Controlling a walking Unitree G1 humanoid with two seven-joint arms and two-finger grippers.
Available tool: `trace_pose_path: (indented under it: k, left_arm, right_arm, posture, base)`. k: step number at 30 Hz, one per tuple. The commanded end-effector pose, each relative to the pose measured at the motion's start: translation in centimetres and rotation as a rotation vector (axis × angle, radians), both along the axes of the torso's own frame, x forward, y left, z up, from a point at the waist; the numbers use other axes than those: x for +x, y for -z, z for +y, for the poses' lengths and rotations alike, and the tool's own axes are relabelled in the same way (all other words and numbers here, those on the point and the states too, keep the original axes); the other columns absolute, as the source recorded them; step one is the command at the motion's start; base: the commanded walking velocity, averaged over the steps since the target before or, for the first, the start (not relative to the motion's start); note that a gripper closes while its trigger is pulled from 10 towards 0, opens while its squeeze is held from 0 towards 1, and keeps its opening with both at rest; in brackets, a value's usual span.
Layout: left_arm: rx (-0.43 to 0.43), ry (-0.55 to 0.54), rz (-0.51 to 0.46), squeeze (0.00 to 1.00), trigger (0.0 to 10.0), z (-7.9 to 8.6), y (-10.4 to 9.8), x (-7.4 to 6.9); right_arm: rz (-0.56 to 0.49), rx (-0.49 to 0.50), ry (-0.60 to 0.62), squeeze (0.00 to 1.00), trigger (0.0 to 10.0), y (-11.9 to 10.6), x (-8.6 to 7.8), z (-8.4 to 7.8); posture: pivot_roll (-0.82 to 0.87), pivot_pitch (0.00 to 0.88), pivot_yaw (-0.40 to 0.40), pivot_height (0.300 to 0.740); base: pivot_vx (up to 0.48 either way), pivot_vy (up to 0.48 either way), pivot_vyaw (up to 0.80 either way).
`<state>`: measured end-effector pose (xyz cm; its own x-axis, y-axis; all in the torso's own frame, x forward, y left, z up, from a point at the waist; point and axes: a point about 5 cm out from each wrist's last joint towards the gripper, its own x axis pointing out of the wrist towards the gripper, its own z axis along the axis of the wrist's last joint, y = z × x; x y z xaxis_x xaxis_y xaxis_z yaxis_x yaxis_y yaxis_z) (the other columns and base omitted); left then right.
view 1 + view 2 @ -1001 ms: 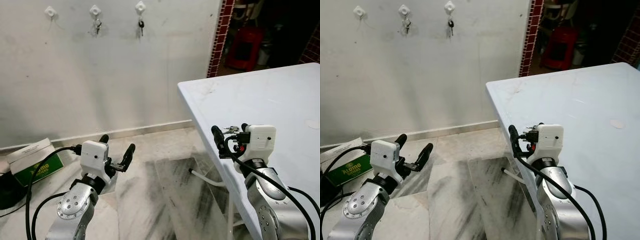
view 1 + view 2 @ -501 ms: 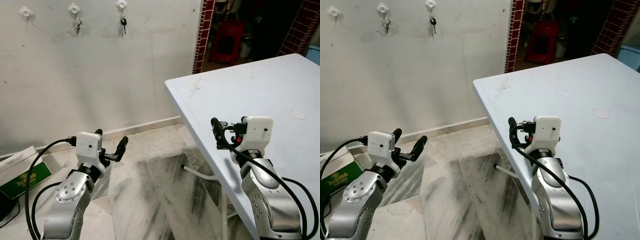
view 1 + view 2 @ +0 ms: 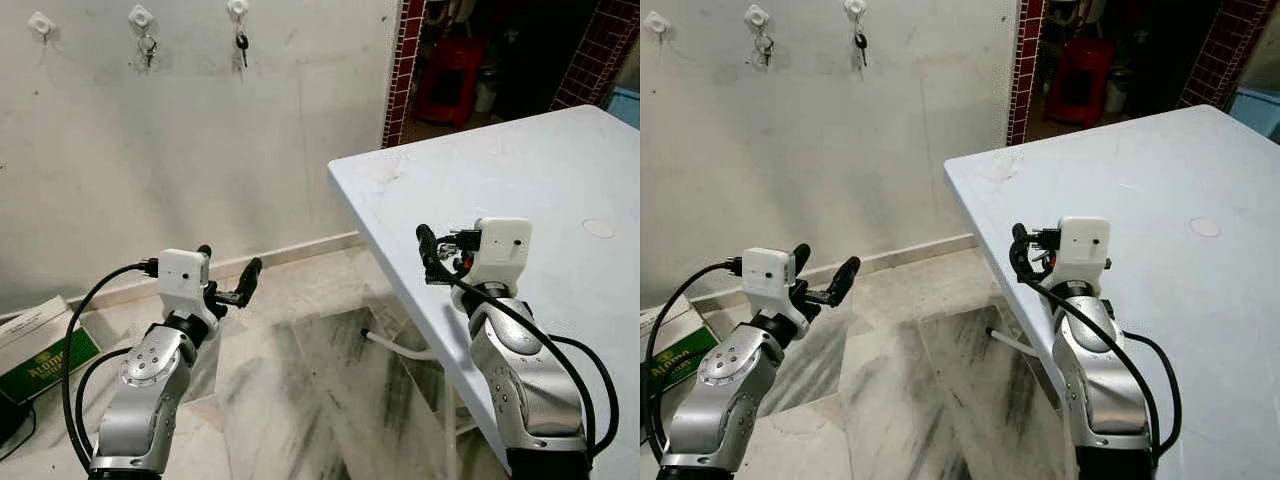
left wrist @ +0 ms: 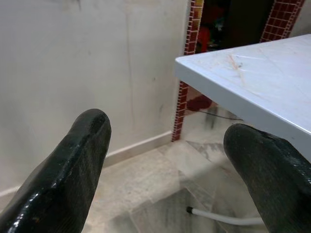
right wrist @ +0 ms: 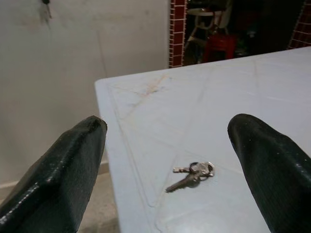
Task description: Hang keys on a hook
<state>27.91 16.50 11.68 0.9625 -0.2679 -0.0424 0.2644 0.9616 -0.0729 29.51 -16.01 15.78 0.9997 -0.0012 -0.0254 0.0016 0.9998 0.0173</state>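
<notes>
Landmark: table (image 3: 560,170). On the wall left of the table, three hooks: leftmost hook (image 3: 41,24) bare, the next two each carry keys already. Left gripper (image 3: 228,283) hovers over the floor left of the table, fingers spread wide, nothing between them. Box (image 3: 35,345) on the floor, further left of the table, by the wall. Right gripper (image 5: 167,160) hangs above the table near its left edge, fingers spread wide and empty; the keys (image 5: 192,174) lie flat on the tabletop just ahead of it, between the fingertips' line of sight, not touched. Judgement: pick-up not yet begun; to do it well, tilt the right gripper downward and move it forward and down to the keys, straddle the ring rather than the thin blades, close gently so they do not skate on the smooth top. Versus a second ago: the whole view has shifted, hooks further left, so the camera turned; the right gripper sits slightly higher in frame.
</notes>
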Motion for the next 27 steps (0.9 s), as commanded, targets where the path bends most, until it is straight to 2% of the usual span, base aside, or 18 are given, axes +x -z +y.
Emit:
trace_pose_path:
  k: [1, 5, 9, 18, 27]
  left_arm:
    - [0.007, 0.004, 0.025, 0.0, 10.0, 0.2, 0.5, -0.1]
    - [0.007, 0.01, 0.032, 0.0, 10.0, 0.1, 0.7, -0.1]
    - [0.004, 0.019, 0.041, 0.0, 10.0, -0.3, 0.8, -0.2]
    - [0.0, 0.074, 0.068, 0.0, 10.0, -1.5, 1.2, -1.0]
    - [-0.001, 0.081, 0.087, 0.0, 10.0, -1.4, 1.4, -1.1]
  right_arm:
    - [0.024, -0.002, 0.003, 0.0, 10.0, 0.4, 0.0, 0.0]
    - [0.029, -0.002, 0.003, 0.0, 10.0, 0.7, -0.2, 0.0]
    - [0.056, -0.003, -0.009, 0.0, 10.0, 1.3, -0.8, 0.2]
    - [0.122, 0.012, 0.038, 0.0, 10.0, 3.0, -2.7, -0.2]
    - [0.13, 0.016, 0.036, 0.0, 10.0, 3.1, -3.0, -0.1]
  posture:
    - [0.01, 0.0, 0.025, 0.74]
    - [0.0, 0.0, 0.025, 0.74]
    - [0.0, 0.0, 0.03, 0.74]
    - [-0.01, 0.0, 0.069, 0.74]
    - [-0.01, 0.0, 0.07, 0.74]
  base:
    - [0.0, 0.0, -0.8]
    - [0.0, 0.0, -0.8]
    - [0.0, 0.0, 0.0]
    - [0.0, 0.0, -0.78]
    - [0.0, 0.0, -0.8]
